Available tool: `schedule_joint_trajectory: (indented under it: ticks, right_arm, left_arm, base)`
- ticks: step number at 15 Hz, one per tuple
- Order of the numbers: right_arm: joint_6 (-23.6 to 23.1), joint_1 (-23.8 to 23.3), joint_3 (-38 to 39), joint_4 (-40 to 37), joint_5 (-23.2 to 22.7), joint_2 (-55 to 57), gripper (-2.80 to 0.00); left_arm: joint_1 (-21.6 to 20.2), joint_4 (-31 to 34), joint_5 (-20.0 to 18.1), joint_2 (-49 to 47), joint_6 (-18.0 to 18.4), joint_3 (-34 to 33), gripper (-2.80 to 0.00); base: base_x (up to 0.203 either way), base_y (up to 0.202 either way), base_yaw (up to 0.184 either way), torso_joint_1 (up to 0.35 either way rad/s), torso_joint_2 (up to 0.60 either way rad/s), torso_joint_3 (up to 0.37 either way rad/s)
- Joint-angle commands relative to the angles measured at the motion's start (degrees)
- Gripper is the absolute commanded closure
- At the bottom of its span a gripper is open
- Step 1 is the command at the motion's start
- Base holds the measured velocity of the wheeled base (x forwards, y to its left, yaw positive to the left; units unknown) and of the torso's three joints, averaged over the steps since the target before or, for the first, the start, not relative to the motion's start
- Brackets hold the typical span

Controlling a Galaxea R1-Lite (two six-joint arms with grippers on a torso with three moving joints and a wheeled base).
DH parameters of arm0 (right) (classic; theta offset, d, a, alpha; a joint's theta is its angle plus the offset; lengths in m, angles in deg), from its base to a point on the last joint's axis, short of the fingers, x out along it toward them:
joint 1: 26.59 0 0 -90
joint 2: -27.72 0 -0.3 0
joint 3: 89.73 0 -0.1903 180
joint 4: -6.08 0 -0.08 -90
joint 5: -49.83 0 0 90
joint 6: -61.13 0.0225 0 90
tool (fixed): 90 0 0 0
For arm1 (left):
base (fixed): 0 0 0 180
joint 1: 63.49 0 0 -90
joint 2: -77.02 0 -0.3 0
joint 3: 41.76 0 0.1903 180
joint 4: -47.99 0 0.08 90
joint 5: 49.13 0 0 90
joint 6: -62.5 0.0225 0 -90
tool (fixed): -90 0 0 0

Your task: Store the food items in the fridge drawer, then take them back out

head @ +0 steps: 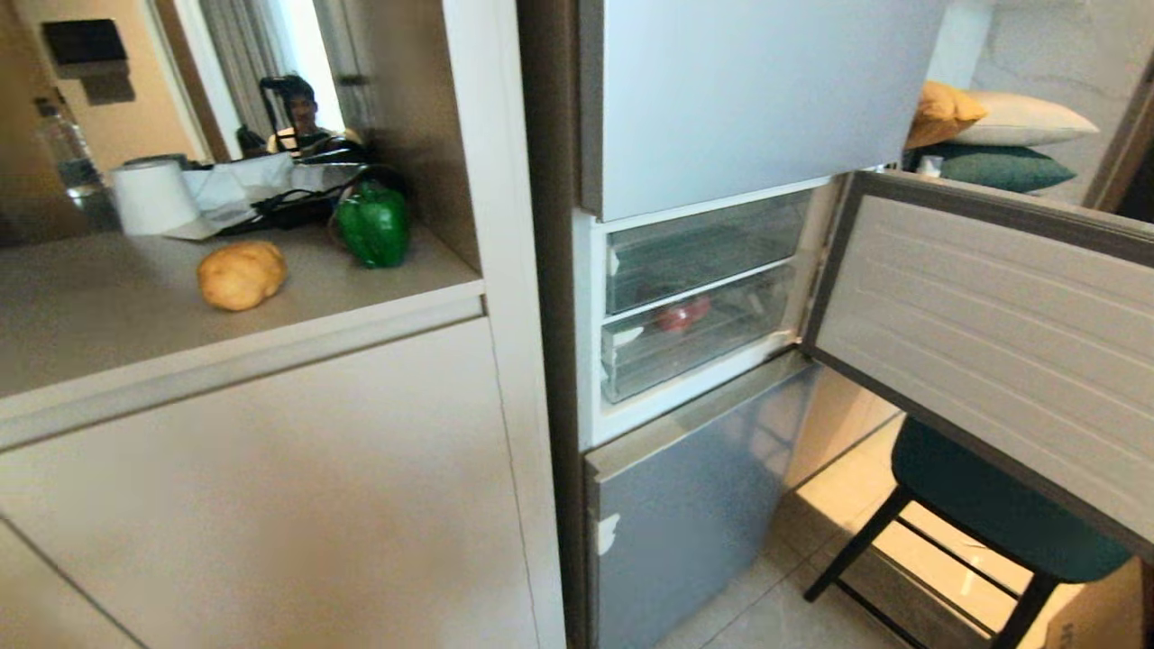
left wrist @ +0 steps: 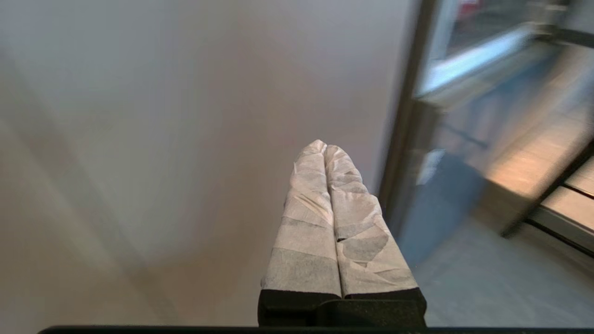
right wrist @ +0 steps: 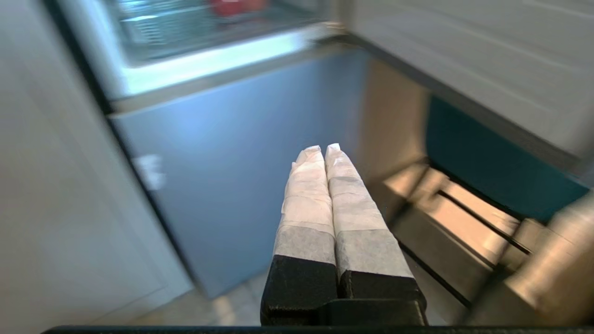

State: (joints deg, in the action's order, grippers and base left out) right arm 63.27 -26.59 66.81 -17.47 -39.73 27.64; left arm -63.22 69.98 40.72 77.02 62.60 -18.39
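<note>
On the beige counter (head: 108, 315) at the left lie a tan potato (head: 241, 274) and, behind it, a glossy green bell pepper (head: 373, 225). To the right the fridge stands with its middle door (head: 992, 342) swung open. Two clear drawers show inside; the lower fridge drawer (head: 694, 338) is pushed in and holds something red (head: 681, 315). Neither arm shows in the head view. My left gripper (left wrist: 324, 144) is shut and empty, pointing at the cabinet front. My right gripper (right wrist: 320, 148) is shut and empty, low before the grey lower fridge panel (right wrist: 241, 176).
A white paper roll (head: 153, 196), papers and black cables crowd the back of the counter. A water bottle (head: 65, 144) stands at the far left. A teal stool (head: 992, 514) sits under the open door. A person shows in the background behind the counter.
</note>
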Motion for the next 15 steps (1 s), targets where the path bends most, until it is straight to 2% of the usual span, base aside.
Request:
schedule_joint_trajectory:
  ticks: [1, 12, 15]
  right_arm:
    - [0.1, 0.0, 0.0, 0.0, 0.0, 0.1, 0.0]
    - [0.1, 0.0, 0.0, 0.0, 0.0, 0.1, 0.0]
    - [0.0, 0.0, 0.0, 0.0, 0.0, 0.1, 0.0]
  left_arm:
    - [0.0, 0.0, 0.0, 0.0, 0.0, -0.6, 0.0]
    - [0.0, 0.0, 0.0, 0.0, 0.0, -0.6, 0.0]
    - [0.0, 0.0, 0.0, 0.0, 0.0, -0.6, 0.0]
  base:
    - [0.0, -0.01, 0.173, 0.001, 0.0, -0.002]
    - [0.001, -0.007, 0.173, 0.003, 0.0, 0.003]
    - [0.002, -0.005, 0.117, -0.002, 0.0, 0.0]
